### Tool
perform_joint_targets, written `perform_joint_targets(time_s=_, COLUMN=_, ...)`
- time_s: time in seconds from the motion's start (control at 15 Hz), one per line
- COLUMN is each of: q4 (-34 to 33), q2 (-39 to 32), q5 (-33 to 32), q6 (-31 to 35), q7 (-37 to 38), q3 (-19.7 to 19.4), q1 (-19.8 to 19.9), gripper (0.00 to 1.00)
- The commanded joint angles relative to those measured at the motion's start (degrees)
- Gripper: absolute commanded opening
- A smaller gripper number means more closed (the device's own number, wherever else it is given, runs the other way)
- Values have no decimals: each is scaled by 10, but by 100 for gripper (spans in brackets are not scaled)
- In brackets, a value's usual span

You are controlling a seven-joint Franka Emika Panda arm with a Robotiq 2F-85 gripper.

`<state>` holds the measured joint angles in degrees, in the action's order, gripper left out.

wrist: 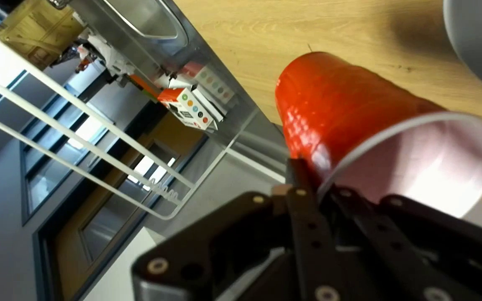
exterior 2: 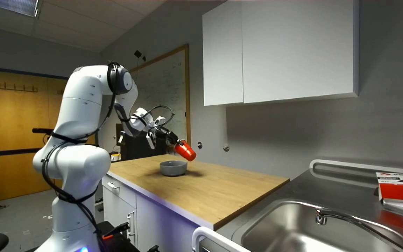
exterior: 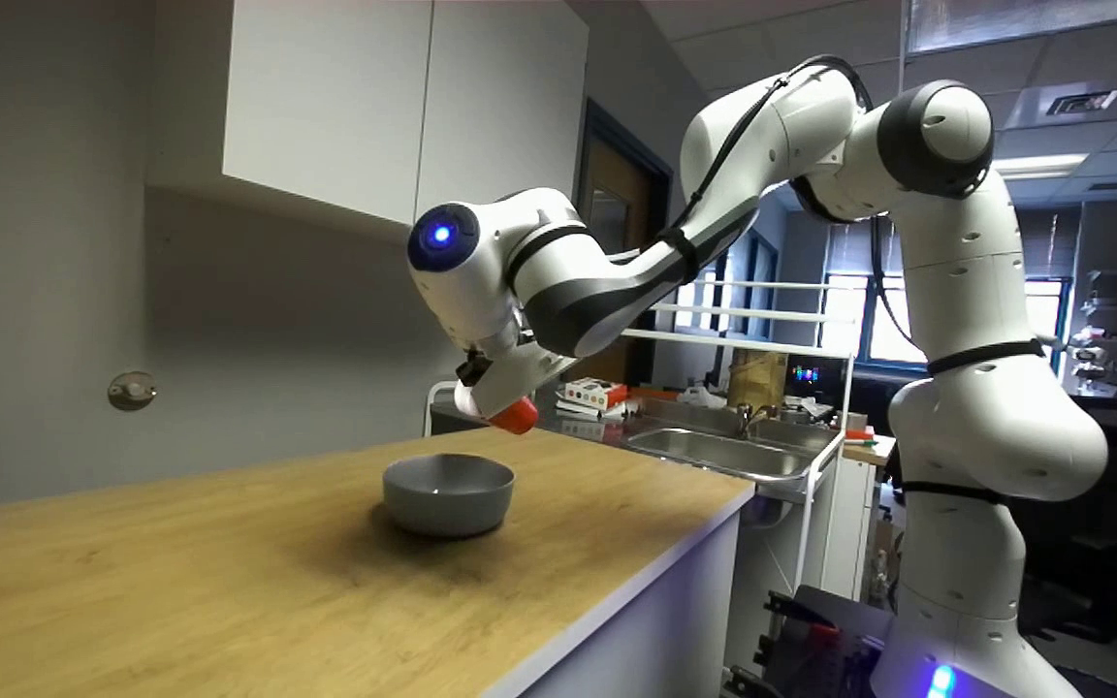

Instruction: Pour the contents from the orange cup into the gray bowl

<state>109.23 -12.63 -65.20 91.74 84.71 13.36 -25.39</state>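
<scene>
The orange cup [exterior: 517, 415] is held in the air near the gray bowl [exterior: 447, 499], above its rim height. In an exterior view the cup [exterior 2: 185, 151] is steeply tilted, its base lower than its mouth. The bowl [exterior 2: 173, 168] stands upright on the wooden counter; only its edge [wrist: 481, 42] shows in the wrist view. My gripper [wrist: 320, 184] is shut on the wall of the cup [wrist: 349, 96] at its rim, one finger outside and one inside. The visible inside of the cup is bare white wall; its bottom is hidden. The bowl's inside floor is hidden.
The wooden counter [exterior: 229, 582] ends at a front edge beside the robot base. A white wall cabinet [exterior 2: 292, 52] hangs above the counter. A metal sink [exterior 2: 292, 227] with a faucet, a red-and-white box [exterior 2: 402, 187] and a white rail frame [exterior: 743, 339] stand beyond the counter's end.
</scene>
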Motion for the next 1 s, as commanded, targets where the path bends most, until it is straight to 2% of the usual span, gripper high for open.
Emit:
perform_joint_targets(time_s=0.0, q4=1, q2=-28, q5=-71, q6=-46, q7=53, q3=23, q1=-12, gripper=6)
perform_joint_targets(time_s=0.33, q4=7, q2=-64, q5=-176, q6=-106, q7=153, q3=38, q1=-36, gripper=6)
perform_joint_targets(time_s=0.53, q4=5, q2=-82, q5=-211, q6=-155, q7=216, q3=43, q1=-44, gripper=6)
perform_joint_targets(time_s=0.93, q4=-3, q2=-106, q5=-213, q6=-236, q7=291, q3=55, q1=-47, gripper=6)
